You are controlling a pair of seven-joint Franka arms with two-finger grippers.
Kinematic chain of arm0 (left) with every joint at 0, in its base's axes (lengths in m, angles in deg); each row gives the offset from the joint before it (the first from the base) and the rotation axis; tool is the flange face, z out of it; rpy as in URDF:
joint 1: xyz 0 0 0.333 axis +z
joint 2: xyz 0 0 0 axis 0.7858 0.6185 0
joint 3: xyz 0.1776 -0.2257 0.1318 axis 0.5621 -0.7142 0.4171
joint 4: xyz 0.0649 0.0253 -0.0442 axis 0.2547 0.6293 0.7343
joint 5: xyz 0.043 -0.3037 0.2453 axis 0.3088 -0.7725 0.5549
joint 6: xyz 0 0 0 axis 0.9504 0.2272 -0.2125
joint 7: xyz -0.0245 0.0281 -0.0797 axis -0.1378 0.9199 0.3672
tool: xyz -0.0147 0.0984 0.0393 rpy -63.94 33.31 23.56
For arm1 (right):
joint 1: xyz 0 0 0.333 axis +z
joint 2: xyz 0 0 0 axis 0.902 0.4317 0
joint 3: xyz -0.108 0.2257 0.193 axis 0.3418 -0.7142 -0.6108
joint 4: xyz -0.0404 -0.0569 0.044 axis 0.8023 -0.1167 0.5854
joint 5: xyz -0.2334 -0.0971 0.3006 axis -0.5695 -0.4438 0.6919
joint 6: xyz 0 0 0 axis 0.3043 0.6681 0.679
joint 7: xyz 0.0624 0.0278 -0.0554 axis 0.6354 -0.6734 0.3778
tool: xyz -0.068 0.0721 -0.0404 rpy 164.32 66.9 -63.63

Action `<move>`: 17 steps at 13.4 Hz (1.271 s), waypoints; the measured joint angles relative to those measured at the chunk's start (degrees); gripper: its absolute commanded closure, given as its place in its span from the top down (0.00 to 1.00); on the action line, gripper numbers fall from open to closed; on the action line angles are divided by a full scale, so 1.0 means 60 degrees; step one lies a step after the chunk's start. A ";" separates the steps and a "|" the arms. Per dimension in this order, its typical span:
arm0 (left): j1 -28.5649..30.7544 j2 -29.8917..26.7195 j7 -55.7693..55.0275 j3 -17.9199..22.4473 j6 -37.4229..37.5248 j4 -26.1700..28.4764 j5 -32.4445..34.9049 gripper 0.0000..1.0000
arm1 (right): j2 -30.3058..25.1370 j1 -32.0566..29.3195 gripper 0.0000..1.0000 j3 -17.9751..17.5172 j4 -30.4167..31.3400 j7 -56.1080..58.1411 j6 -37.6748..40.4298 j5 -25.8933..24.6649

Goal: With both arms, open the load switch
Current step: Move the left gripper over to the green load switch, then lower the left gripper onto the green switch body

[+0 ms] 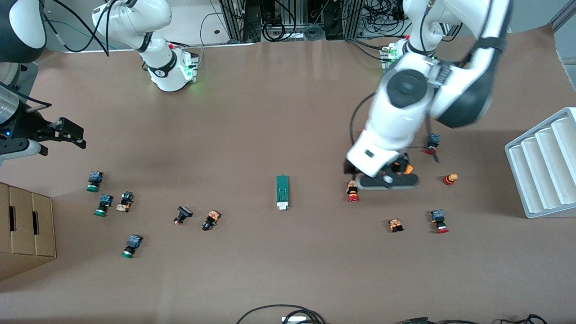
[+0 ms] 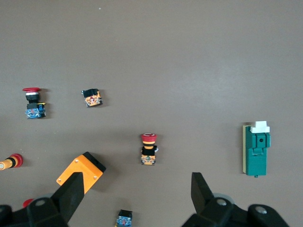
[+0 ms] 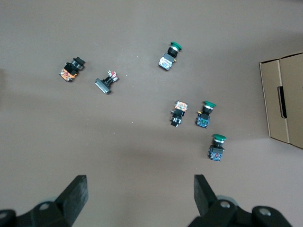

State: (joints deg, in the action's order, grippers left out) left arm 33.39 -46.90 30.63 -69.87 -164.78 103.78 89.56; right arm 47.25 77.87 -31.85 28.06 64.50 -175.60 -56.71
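The load switch (image 1: 282, 192) is a narrow dark-green block with a white lever end, lying flat mid-table. It also shows in the left wrist view, load switch (image 2: 255, 149). The left arm (image 1: 396, 117) hangs over the table toward its own end, beside the switch. My left gripper (image 2: 137, 194) is open over bare table, with an orange box (image 2: 80, 172) beside one finger (image 2: 71, 194) and nothing held. My right gripper (image 1: 74, 135) hovers at the right arm's end of the table. In the right wrist view the right gripper (image 3: 140, 191) is open and empty.
Small push-buttons lie scattered: red-capped ones (image 1: 353, 191) near the left hand, green-capped ones (image 1: 103, 204) toward the right arm's end. A white ridged tray (image 1: 540, 166) stands at the left arm's end. A cardboard box (image 1: 27, 229) sits at the right arm's end.
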 measured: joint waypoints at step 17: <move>-0.3028 0.0009 -1.0244 -0.0601 -0.3558 0.2152 0.6127 1.00 | -0.0001 0.0010 1.00 -0.0005 -0.0005 0.0000 0.0000 0.0069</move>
State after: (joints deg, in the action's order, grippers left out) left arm 15.22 -46.84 -30.84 -73.47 -186.13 116.69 126.32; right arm 47.25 77.93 -31.88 28.03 64.51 -175.60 -56.30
